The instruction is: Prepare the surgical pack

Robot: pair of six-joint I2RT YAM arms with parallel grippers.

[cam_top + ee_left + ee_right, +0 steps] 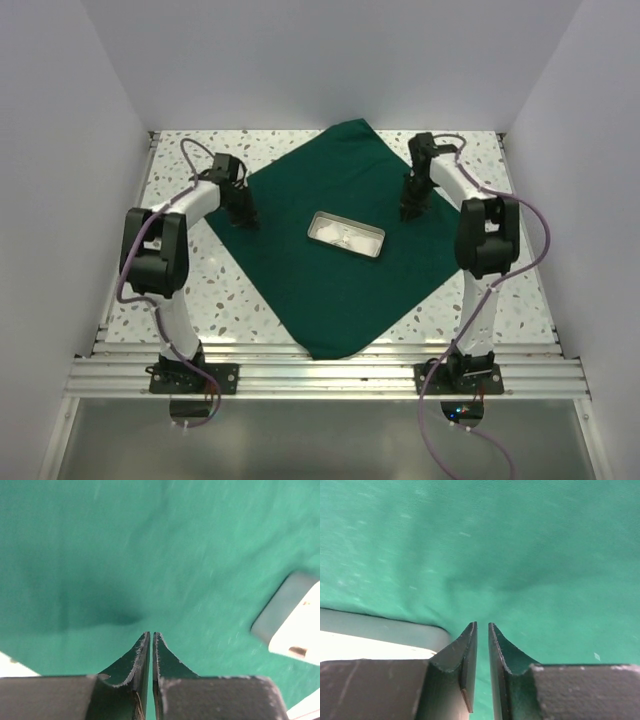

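Lying spread on the speckled table [235, 300], the dark green cloth [330, 290] reads as a diamond in the top view: one corner toward the far wall, one at the near rail. A shallow metal tray [346, 236] rests on the cloth at frame centre. It holds small pale items, too small to identify.

Left gripper [243, 220]: over the cloth near its left corner, left of the tray and well apart from it. In the left wrist view its fingers [142, 652] stand a hair apart, a thin slit only, with nothing between them. The cloth shows a shallow dark crease just ahead of the tips. The tray edge sits at the right of that frame, blurred.

Right gripper [410, 212]: over the cloth, right of the tray's upper end. In the right wrist view its fingers [467, 650] stand slightly apart — a wider gap than the left's — with nothing clamped. The cloth gathers into a soft fold ahead of the tips, and the tray rim lies at the lower left of that frame.

Whether either set of tips touches the cloth cannot be told.
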